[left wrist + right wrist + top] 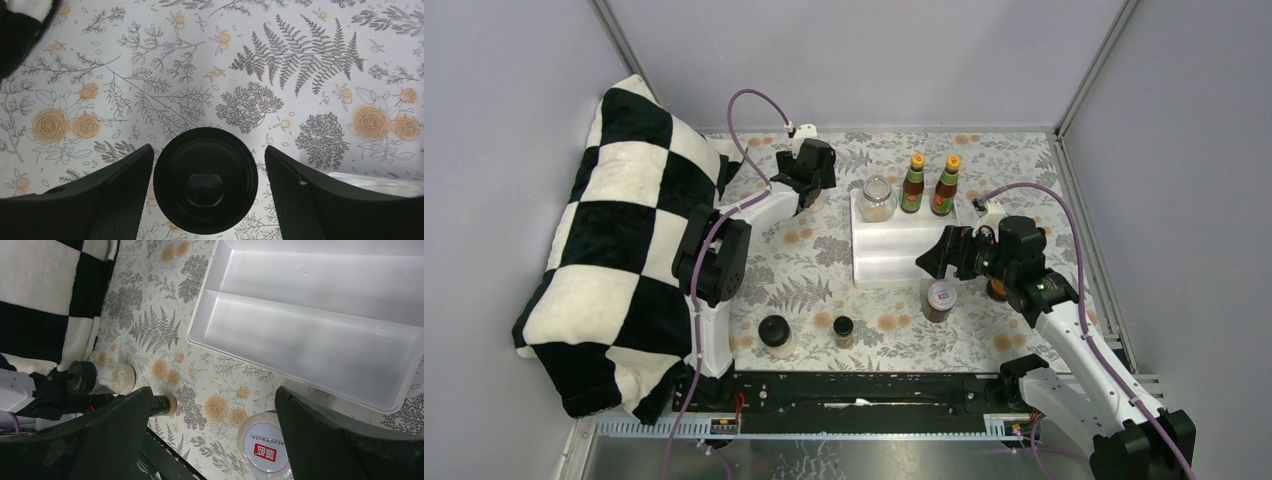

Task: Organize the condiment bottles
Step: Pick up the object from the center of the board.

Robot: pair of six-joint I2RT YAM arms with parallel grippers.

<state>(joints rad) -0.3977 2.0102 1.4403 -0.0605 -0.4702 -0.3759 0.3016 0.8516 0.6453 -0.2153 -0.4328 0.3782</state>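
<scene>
Two tall red-sauce bottles with orange caps and a clear jar stand in the back of the white tray. My left gripper is open, straddling a black-lidded jar left of the tray, with a narrow gap on each side. Over the tray's front right corner my right gripper hangs open and holds nothing. Just below it stands a jar with a white, red-labelled lid. Near the front are a black-lidded jar and a small dark bottle.
A black-and-white checked cushion fills the left side. A brownish jar is half hidden behind the right arm. The tray's two long compartments show in the right wrist view, and its edge shows in the left wrist view.
</scene>
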